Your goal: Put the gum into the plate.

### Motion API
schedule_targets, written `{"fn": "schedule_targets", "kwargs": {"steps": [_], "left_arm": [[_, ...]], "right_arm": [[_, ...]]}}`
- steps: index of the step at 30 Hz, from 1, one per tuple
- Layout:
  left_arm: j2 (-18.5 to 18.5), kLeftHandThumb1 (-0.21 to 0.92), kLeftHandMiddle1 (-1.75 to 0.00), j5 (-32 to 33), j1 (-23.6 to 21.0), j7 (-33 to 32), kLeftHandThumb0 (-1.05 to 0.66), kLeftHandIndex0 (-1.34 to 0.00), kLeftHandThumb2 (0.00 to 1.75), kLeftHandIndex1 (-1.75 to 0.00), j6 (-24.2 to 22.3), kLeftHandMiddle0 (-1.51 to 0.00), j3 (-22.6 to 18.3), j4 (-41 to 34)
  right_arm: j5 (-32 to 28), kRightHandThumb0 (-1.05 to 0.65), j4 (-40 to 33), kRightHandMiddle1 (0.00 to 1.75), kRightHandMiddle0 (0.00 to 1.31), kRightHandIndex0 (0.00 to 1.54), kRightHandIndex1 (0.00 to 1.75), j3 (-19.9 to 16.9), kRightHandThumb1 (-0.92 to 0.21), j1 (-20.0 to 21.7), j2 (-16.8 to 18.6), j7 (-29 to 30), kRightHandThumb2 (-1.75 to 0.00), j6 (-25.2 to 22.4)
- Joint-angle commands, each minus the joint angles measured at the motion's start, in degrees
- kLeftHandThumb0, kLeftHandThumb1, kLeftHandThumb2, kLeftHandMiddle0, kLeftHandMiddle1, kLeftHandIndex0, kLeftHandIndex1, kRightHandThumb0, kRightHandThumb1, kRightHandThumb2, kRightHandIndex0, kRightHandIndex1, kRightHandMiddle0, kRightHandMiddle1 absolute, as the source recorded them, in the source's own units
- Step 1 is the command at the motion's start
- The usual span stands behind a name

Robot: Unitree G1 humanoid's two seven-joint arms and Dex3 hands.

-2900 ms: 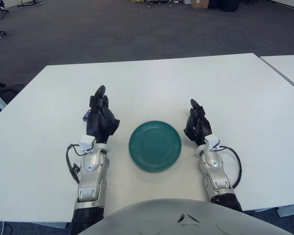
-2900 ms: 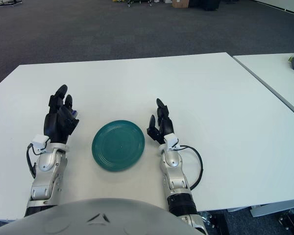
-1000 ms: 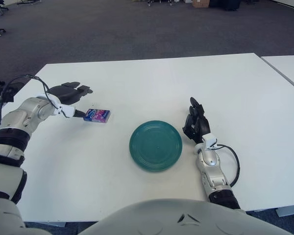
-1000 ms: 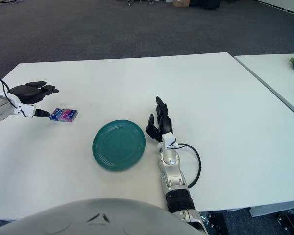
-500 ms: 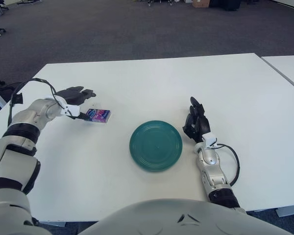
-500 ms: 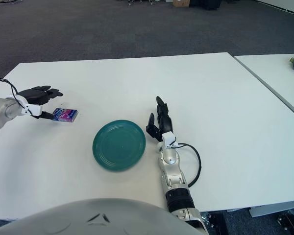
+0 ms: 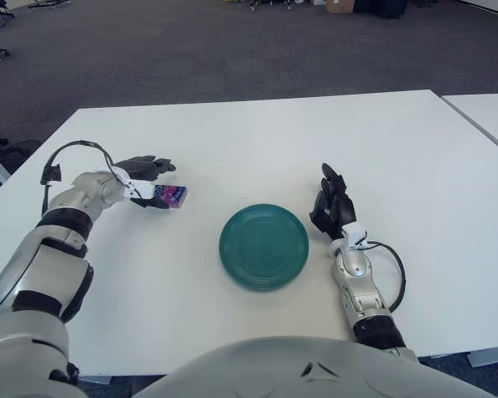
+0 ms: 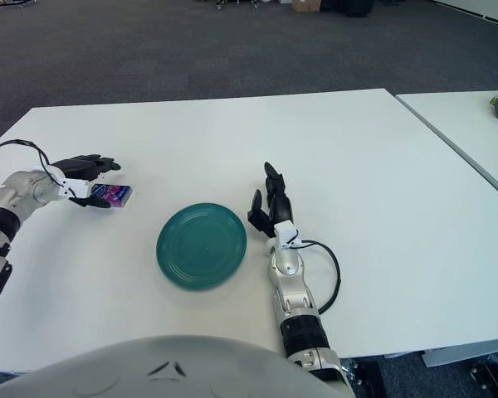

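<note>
left hand (image 7: 147, 180) fingers spread around gum (image 7: 169, 196), grasp not closed | plate (image 7: 263, 247) right of hand | right hand (image 7: 333, 209) idle, relaxed beside plate | risk: shallow pinch flicking gum away

Gum (image 7: 171, 195): small pack, blue with a magenta-pink panel. Plate (image 7: 263, 247): plain dark teal, no pattern. Worktop (image 7: 257, 145): plain white. Left hand (image 7: 149, 175): black fingers, white band at the wrist, silver-grey forearm with black cable. Right hand (image 7: 333, 209): black fingers, white wrist piece, silver-grey forearm, black cable loop. Floor (image 7: 191, 50): dark grey carpet, faintly speckled.
</note>
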State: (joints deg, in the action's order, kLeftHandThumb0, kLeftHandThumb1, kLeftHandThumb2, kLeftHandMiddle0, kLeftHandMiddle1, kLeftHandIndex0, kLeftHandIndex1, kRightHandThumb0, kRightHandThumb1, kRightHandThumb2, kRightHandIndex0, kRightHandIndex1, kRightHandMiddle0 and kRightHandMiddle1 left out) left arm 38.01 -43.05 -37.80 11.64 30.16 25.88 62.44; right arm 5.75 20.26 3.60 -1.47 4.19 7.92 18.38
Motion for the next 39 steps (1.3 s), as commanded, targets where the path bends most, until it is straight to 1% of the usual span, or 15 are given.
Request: {"fn": "schedule_targets", "kwargs": {"steps": [1,7,12,17,26,28,29,30,31,32,33,35,36,38,39], "left_arm": [[-1.40,0.92,0.00,-0.09,-0.69,-1.04,-1.05,0.00,0.22,-0.65,-0.84,0.00,1.09,0.56],[-3.81,0.92,0.00,0.46,-0.17,-1.49,-1.05,0.00,0.25,-0.64,-1.22,0.00,1.80,2.34],[-5.75,0.92,0.00,-1.44,1.13,-5.67,-1.04,0.00,0.22,-0.65,-2.03,0.00,3.91,4.04],[-6.47,0.92,0.00,-2.10,1.23,-7.46,-1.03,0.00,0.13,-0.69,-2.36,-0.02,5.76,5.47],[-7.06,0.90,-0.01,-2.05,1.76,-7.86,-1.01,0.00,0.08,-0.74,-2.04,-0.05,8.07,6.53],[-7.21,0.89,-0.03,-2.20,1.93,-8.26,-0.98,0.00,0.07,-0.77,-2.17,-0.08,8.50,7.00],[-7.32,0.88,-0.07,-2.26,1.93,-8.50,-0.90,0.00,0.07,-0.84,-2.27,-0.14,8.69,7.32],[-7.46,0.88,-0.08,-2.72,1.94,-9.50,-0.86,0.00,0.07,-0.87,-2.75,-0.16,9.12,8.34],[-7.51,0.86,-0.33,-3.20,1.91,-10.55,-0.73,-0.03,0.08,-0.99,-3.29,-0.13,9.55,9.27],[-7.55,0.79,-0.60,-3.48,1.85,-11.31,-0.62,-0.05,0.19,-1.11,-3.64,-0.08,9.90,9.93],[-7.61,0.75,-0.69,-3.61,1.77,-11.82,-0.59,-0.05,0.27,-1.15,-3.84,-0.07,10.19,10.39],[-7.52,0.62,-0.99,-4.10,1.81,-13.95,-0.46,-0.06,0.54,-1.31,-4.67,-0.03,11.01,11.07],[-7.47,0.60,-1.05,-4.38,1.84,-15.20,-0.44,-0.07,0.59,-1.34,-5.12,-0.02,11.47,11.32],[-7.39,0.56,-1.25,-4.79,2.06,-17.86,-0.37,-0.07,0.72,-1.45,-6.13,-0.01,12.21,11.66],[-7.39,0.61,-1.32,-4.98,2.19,-19.17,-0.37,-0.12,0.69,-1.50,-6.68,-0.01,12.50,11.81]], "right_arm": [[-0.25,-0.63,3.70,0.36,0.00,0.13,0.01,-0.81,-0.92,-2.23,-0.56,-0.06,-1.00,-2.49],[-0.34,-0.63,4.13,0.35,0.00,0.13,0.00,-0.90,-0.92,-1.89,-0.58,-0.05,-0.99,-2.22],[-0.24,-0.62,4.17,0.35,0.00,0.13,0.00,-1.00,-0.92,-1.80,-0.70,0.05,-0.99,-2.28],[-0.51,-0.63,4.13,0.35,0.00,0.13,0.00,-1.21,-0.92,-1.83,-0.75,-0.25,-0.99,-2.29],[-0.96,-0.62,4.12,0.35,0.00,0.14,0.01,-1.74,-0.92,-1.63,-0.61,-0.10,-0.99,-2.48],[-0.96,-0.62,4.08,0.35,0.00,0.14,0.01,-1.76,-0.92,-1.65,-0.66,-0.14,-0.99,-2.45],[-0.98,-0.62,4.14,0.35,0.00,0.14,0.01,-1.80,-0.92,-1.61,-0.71,-0.18,-0.99,-2.42],[-0.99,-0.62,4.21,0.35,0.00,0.14,0.01,-1.84,-0.92,-1.58,-0.76,-0.21,-0.98,-2.37],[-1.02,-0.62,4.27,0.35,0.00,0.14,0.01,-1.89,-0.92,-1.54,-0.78,-0.24,-0.99,-2.34],[-1.04,-0.62,4.31,0.35,0.00,0.14,0.01,-1.93,-0.92,-1.51,-0.80,-0.25,-0.99,-2.33],[-1.08,-0.62,4.40,0.35,0.00,0.14,0.01,-1.98,-0.92,-1.46,-0.83,-0.28,-0.99,-2.31],[-1.27,-0.62,4.58,0.35,0.00,0.14,0.01,-2.16,-0.92,-1.31,-0.81,-0.28,-0.99,-2.39],[-1.38,-0.62,4.66,0.35,0.00,0.14,0.01,-2.26,-0.92,-1.23,-0.81,-0.28,-0.99,-2.40],[-1.58,-0.61,4.70,0.35,0.00,0.14,0.01,-2.41,-0.92,-1.16,-0.76,-0.27,-0.99,-2.35],[-1.70,-0.61,4.70,0.35,0.00,0.15,0.01,-2.49,-0.92,-1.12,-0.75,-0.30,-0.99,-2.32]]}}
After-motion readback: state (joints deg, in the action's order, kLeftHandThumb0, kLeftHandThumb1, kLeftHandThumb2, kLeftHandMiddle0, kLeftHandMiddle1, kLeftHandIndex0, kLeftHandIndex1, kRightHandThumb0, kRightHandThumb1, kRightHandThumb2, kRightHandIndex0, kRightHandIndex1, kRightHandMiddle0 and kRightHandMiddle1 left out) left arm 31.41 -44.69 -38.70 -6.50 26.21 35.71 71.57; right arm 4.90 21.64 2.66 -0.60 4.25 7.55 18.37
